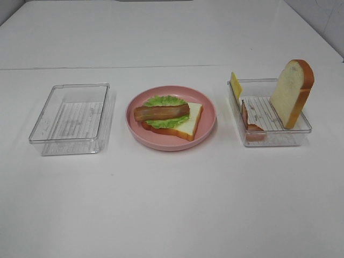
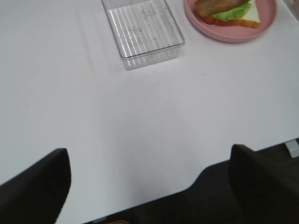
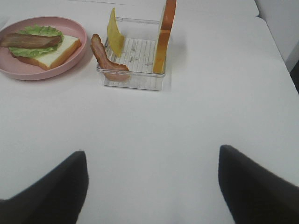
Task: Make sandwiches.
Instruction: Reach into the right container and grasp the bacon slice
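While the left fingers (image 2: 42, 186) and right fingers (image 3: 56, 186) hang spread wide and empty above the white surface (image 1: 172, 204), the half-built sandwich (image 1: 172, 115) lies on the pink plate (image 1: 210, 115): bread, lettuce, bacon. The yellow cheese slice (image 3: 115, 32) stands propped in the clear tray (image 3: 133, 81). It is probably the next layer. Pinch its raised edge, lift it clear of the wall and lay it flat.

Lab-like setup: plain white table (image 1: 172, 209), toy food (image 1: 167, 117).

Bread (image 1: 191, 120) lay flat on plate (image 1: 210, 114) w/ lettuce (image 1: 164, 100) & bacon (image 1: 161, 112) atop. 2nd bread (image 1: 290, 91), cheese (image 1: 235, 86), 2nd bacon (image 1: 245, 115) stood leaning in rt tray (image 1: 271, 138).
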